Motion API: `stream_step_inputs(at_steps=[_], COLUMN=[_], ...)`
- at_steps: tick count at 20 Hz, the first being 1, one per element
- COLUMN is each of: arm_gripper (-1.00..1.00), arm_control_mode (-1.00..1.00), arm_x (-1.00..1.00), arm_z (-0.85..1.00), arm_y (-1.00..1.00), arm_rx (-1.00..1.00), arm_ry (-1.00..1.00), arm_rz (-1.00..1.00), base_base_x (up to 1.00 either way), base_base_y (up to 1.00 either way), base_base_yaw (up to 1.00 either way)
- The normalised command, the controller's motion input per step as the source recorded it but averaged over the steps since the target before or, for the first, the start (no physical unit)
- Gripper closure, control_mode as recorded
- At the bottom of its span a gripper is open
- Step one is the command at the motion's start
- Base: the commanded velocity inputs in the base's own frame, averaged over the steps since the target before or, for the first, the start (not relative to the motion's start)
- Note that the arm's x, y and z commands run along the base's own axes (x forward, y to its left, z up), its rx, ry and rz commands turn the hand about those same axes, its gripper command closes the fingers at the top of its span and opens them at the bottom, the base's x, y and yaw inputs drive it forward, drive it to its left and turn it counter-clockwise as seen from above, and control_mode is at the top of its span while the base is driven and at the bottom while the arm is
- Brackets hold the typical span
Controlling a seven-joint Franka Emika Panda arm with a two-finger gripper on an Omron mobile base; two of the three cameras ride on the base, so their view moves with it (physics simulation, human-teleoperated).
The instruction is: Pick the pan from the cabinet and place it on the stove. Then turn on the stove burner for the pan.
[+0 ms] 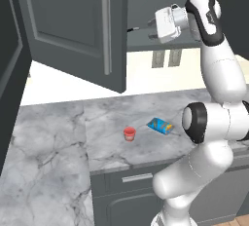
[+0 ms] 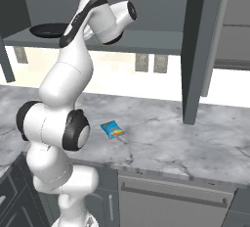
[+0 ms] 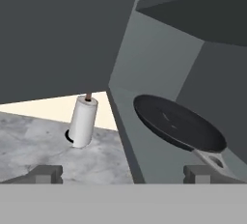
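Your gripper [image 3: 123, 174] stood spread wide at the cabinet [image 3: 159, 49] mouth, nothing between its fingertips [image 3: 47, 174]. Ahead, the shelf floor lay bare up to the pan [image 3: 176, 121]; the pan's handle pointed toward you, unblocked. An upper shelf hung over the pan, capping the room above it. The open door [image 1: 73, 25] flanked your left, and the cabinet's inside wall [image 2: 195, 50] flanked your right. Below, a paper roll [image 3: 83, 121] stood on the counter [image 3: 38, 146], clear of the opening.
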Motion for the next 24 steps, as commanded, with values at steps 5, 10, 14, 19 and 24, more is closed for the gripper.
stream_step_inputs(at_steps=[5, 10, 14, 19, 24], arm_gripper=[-1.0, -1.0, -1.0, -1.0, -1.0], arm_control_mode=[-1.0, -1.0, -1.0, -1.0, -1.0], arm_x=[0.38, 0.4, 0.38, 0.35, 0.36], arm_z=[-0.18, -0.19, -0.11, 0.0, 0.0], arm_y=[0.0, 0.0, 0.0, 0.0, 0.0], arm_rx=[0.0, 0.0, 0.0, -0.01, -0.02], arm_ry=[0.0, 0.0, 0.0, 0.0, 0.0], arm_rz=[0.0, 0.0, 0.0, 0.0, 0.0], base_base_x=[0.0, 0.0, 0.0, 0.0, 0.0], base_base_y=[0.0, 0.0, 0.0, 0.0, 0.0], base_base_yaw=[0.0, 0.0, 0.0, 0.0, 0.0])
